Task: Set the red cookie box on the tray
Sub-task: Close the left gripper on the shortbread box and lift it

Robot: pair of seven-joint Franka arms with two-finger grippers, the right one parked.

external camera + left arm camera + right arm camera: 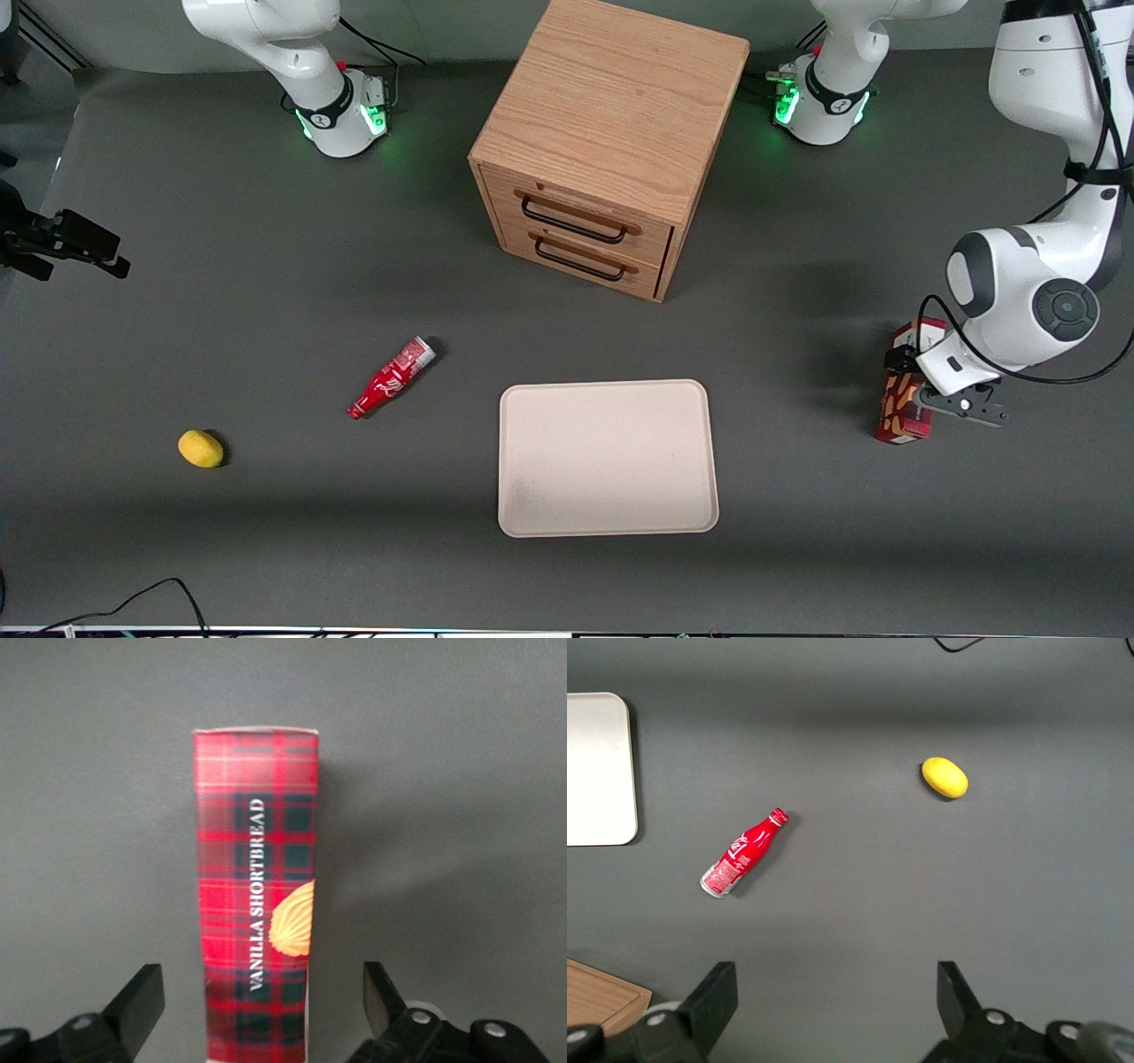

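The red cookie box (902,409) lies on the grey surface (266,292), well apart from the tray (608,458), toward the working arm's end. The gripper (961,409) hangs just above the box. In the left wrist view its fingers (142,1003) are spread wide, one on each side of the box (257,904), and neither one touches it. The tray is nearer to the front camera than the wooden drawer cabinet (602,146). A small red bottle (391,378) and a yellow lemon (201,448) lie apart from the tray, toward the parked arm's end.
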